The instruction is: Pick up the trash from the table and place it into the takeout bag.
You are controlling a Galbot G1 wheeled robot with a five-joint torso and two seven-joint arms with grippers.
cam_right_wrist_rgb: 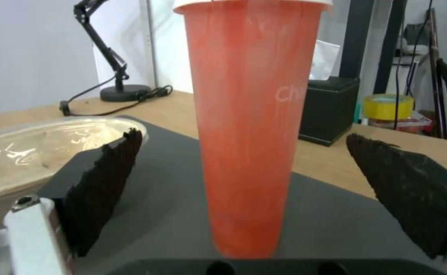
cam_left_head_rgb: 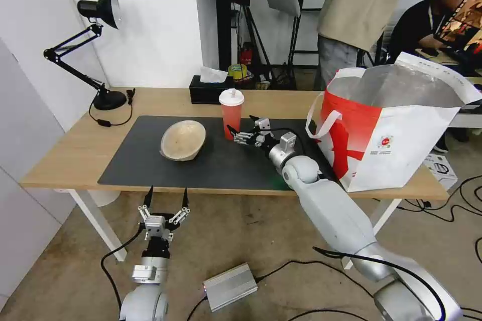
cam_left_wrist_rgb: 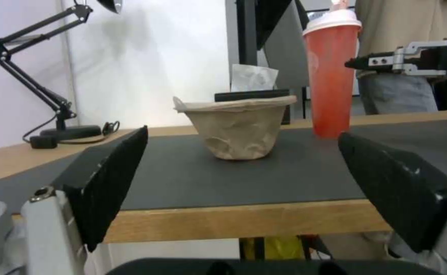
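The right gripper (cam_left_head_rgb: pixel 240 131) reaches over the mat (cam_left_head_rgb: pixel 216 165) on the table (cam_left_head_rgb: pixel 65 153), jaws wide apart, just beside the red cup (cam_left_head_rgb: pixel 231 113); the cup stands upright between the two pads (cam_right_wrist_rgb: pixel 106 187) but they do not touch it; the beige bowl (cam_left_head_rgb: pixel 183 140) sits upright near the cup; the bag (cam_left_head_rgb: pixel 396 130) stands open at the table's right end; the left gripper (cam_left_head_rgb: pixel 165 199) waits below the table edge, jaws apart
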